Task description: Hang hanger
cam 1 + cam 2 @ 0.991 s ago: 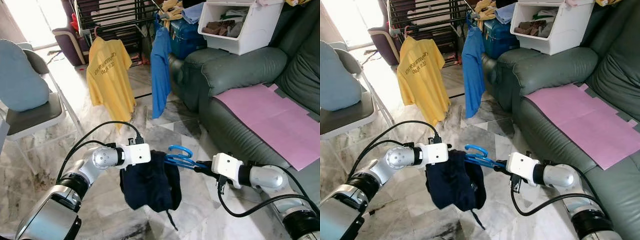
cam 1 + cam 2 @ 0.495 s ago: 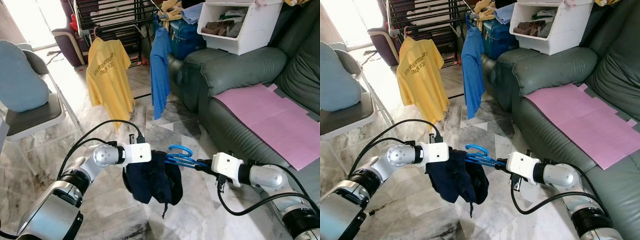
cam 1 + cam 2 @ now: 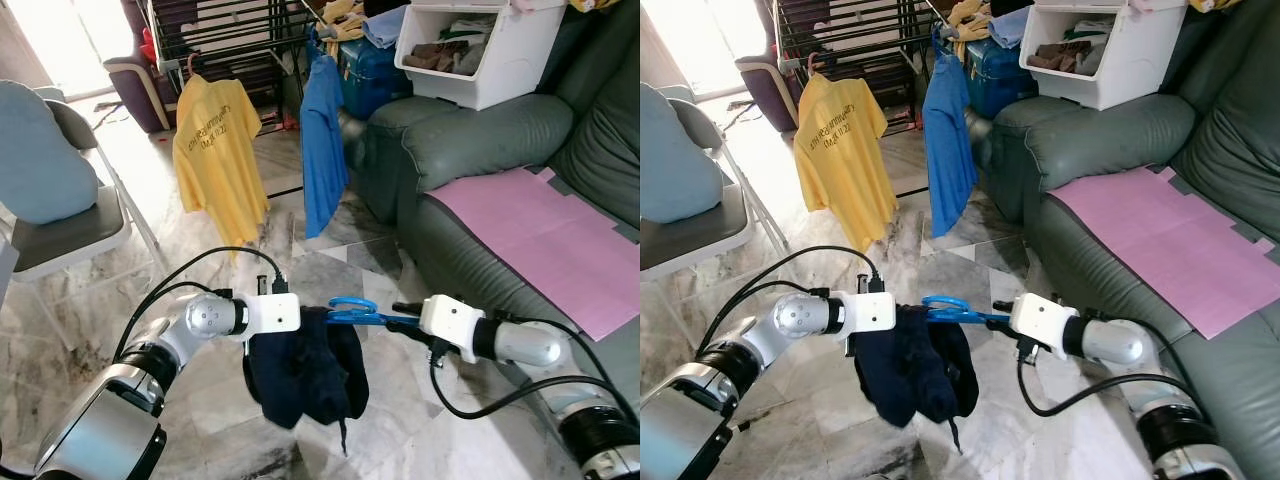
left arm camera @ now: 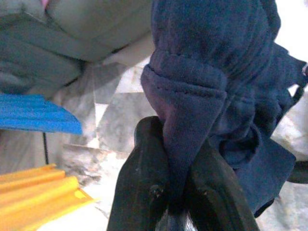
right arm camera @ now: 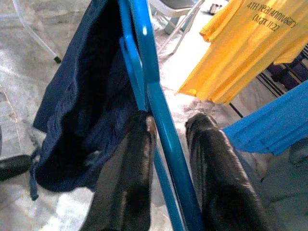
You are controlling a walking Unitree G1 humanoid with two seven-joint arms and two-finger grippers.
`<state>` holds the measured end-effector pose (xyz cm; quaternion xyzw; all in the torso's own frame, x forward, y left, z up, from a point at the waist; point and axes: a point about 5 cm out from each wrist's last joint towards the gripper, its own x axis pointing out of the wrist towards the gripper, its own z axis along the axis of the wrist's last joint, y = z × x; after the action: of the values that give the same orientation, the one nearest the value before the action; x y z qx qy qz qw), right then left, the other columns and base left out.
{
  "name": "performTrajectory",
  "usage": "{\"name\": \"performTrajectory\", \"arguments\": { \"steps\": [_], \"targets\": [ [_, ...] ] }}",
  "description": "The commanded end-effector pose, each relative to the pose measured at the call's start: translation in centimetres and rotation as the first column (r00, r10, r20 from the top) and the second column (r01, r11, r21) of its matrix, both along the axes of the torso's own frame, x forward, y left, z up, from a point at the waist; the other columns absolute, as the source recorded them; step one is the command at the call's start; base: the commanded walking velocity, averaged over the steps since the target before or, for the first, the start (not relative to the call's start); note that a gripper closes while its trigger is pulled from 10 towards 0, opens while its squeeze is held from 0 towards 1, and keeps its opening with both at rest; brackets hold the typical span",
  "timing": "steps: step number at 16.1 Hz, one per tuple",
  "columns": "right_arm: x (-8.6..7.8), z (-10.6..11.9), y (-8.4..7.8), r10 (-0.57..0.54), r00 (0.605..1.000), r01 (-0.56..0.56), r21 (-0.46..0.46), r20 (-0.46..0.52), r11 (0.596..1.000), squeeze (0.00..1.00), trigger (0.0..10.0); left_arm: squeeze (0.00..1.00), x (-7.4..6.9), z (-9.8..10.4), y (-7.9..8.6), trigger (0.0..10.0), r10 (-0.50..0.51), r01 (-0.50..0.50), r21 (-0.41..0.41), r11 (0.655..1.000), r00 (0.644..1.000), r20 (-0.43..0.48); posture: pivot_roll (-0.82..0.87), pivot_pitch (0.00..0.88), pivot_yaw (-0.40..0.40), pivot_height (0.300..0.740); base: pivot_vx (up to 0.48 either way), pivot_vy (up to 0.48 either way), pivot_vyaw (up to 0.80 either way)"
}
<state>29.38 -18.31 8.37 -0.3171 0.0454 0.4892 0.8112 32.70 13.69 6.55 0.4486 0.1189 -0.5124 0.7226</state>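
Blue plastic hanger point(image 3: 357, 311) held level above the marble floor point(image 3: 330, 250), between the two grippers, with a dark navy garment point(image 3: 303, 367) draped from it. Right gripper point(image 5: 166, 130), at the hanger's right end, has its two black fingers point(image 5: 126, 178) open on either side of the blue bar, which runs between them; the navy cloth hangs just beyond the fingertips. Left gripper point(image 4: 172, 163), at the hanger's left end, has its fingers point(image 4: 147, 173) pinched tight on a folded edge of the navy garment, the fabric bunched up between them and spilling below the gripper. The two grippers face each other at about the same height, the garment sagging between and beneath them. Ahead of the left gripper, well apart, a yellow T-shirt point(image 3: 218, 150) with dark lettering hangs from a black drying rack point(image 3: 225, 35); ahead of the right gripper, a blue shirt point(image 3: 322, 150) hangs from the same rack. To the right of the right gripper stands a dark green sofa point(image 3: 480, 130) with a pink sheet point(image 3: 545, 235) on its seat and a white bin point(image 3: 480, 50) of clothes on its arm. To the left of the left gripper, a folding chair point(image 3: 70, 235) carries a pale blue cushion point(image 3: 40, 150)
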Motion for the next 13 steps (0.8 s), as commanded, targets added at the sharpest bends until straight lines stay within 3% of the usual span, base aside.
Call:
{"name": "performTrajectory", "arguments": {
  "steps": [1, 3, 5, 9, 10, 12, 13],
  "targets": [
    [0.3, 0.4, 0.2, 0.007, 1.0, -0.007, 0.006, 0.011, 1.0, 1.0, 10.0, 0.0, 0.0, -0.2, 1.4, 0.0, 0.051, -0.051, 0.01, 0.999, 0.999, -0.012, -0.14, 0.0, 0.11, 0.74, 0.0, 0.0, 0.0],
    [1.0, 1.1, -0.2, 0.005, 0.999, -0.003, -0.039, 0.038, 0.999, 1.0, 10.0, 0.0, -0.4, -0.8, 2.5, 0.0, 0.086, -0.085, 0.034, 0.996, 0.996, -0.025, -0.14, 0.0, 0.106, 0.74, 0.0, 0.0, 0.0],
    [1.7, 2.1, -0.4, -0.017, 0.999, 0.018, -0.016, 0.049, 1.0, 1.0, 10.0, 0.0, -0.7, -1.3, 3.4, 0.0, 0.128, -0.126, 0.041, 0.991, 0.991, -0.035, -0.14, 0.0, 0.106, 0.74, 0.0, 0.0, 0.0],
    [1.0, 1.6, -1.1, 0.07, 0.991, -0.079, -0.075, -0.116, 0.994, 1.0, 10.0, 0.0, -0.4, -1.0, 4.3, 0.0, 0.21, -0.21, 0.008, 0.978, 0.977, -0.026, -0.14, 0.0, 0.099, 0.74, 0.0, 0.0, 0.0],
    [1.1, 1.8, -1.1, 0.069, 0.991, -0.077, -0.069, -0.114, 0.995, 1.0, 10.0, 0.0, -0.2, -0.9, 4.3, 0.0, 0.225, -0.225, -0.001, 0.974, 0.974, -0.021, -0.14, 0.0, 0.098, 0.74, 0.0, 0.0, 0.0],
    [2.0, 2.6, -1.2, 0.013, 1.0, -0.014, -0.063, -0.014, 0.998, 1.0, 10.0, 0.0, 0.1, -0.7, 4.4, 0.0, 0.264, -0.265, -0.02, 0.964, 0.964, -0.009, -0.14, 0.0, 0.1, 0.74, 0.0, 0.0, 0.0],
    [3.2, 3.7, -1.4, -0.087, 0.991, 0.09, -0.023, 0.097, 0.996, 1.0, 10.0, 0.0, 0.4, -0.5, 4.5, 0.0, 0.324, -0.324, -0.055, 0.944, 0.946, -0.017, -0.14, 0.0, 0.1, 0.74, 0.0, 0.0, 0.0]
  ]
}}
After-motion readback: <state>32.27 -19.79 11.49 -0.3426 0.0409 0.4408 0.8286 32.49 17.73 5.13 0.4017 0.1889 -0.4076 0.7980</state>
